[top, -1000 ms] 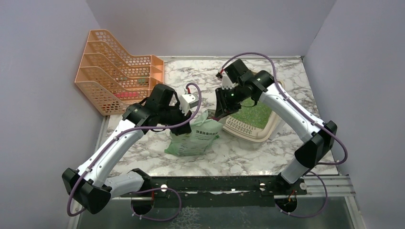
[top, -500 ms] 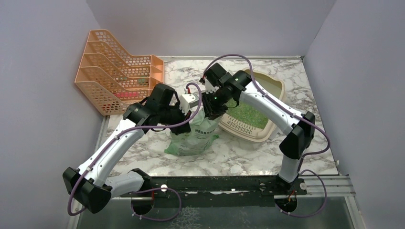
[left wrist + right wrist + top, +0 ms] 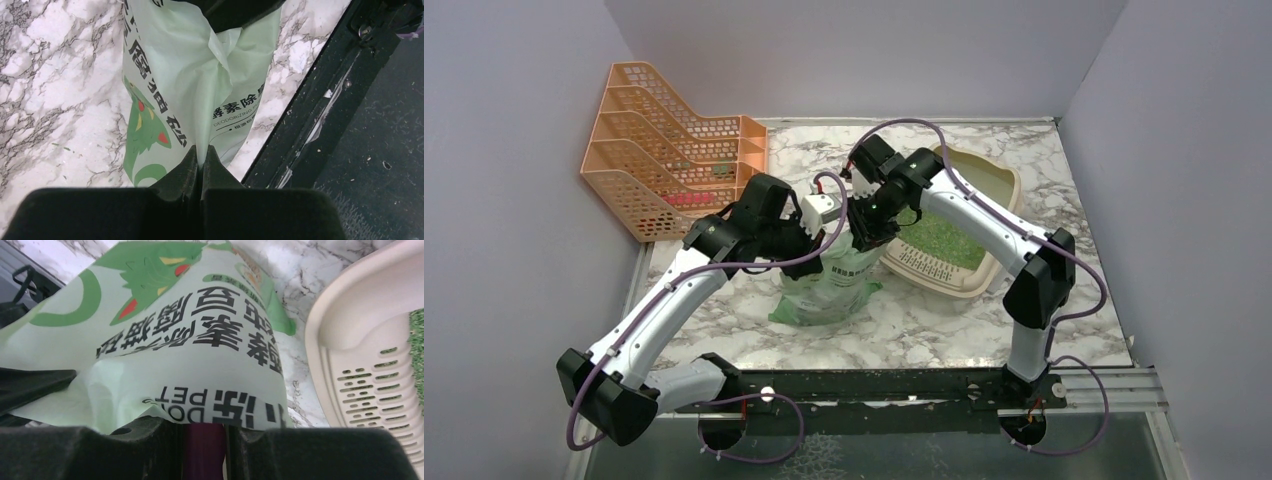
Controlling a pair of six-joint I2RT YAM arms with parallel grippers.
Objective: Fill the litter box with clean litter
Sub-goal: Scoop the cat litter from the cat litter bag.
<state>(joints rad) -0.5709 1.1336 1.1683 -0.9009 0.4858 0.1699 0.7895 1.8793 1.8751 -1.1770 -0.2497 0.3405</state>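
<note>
The creased translucent green plastic litter bag [image 3: 824, 290] lay beside the beige plastic litter box [image 3: 929, 265], long axis near-to-far, top raised. The left gripper [image 3: 201, 150] pinched its film; the right gripper [image 3: 205, 422] clamped a magenta piece [image 3: 204, 450].

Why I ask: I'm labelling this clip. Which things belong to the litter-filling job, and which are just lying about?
Job: litter box; bag of clean litter, pinched by the left gripper; right gripper at the bag, something magenta between its fingers.
Lying about: orange mesh file rack.
</note>
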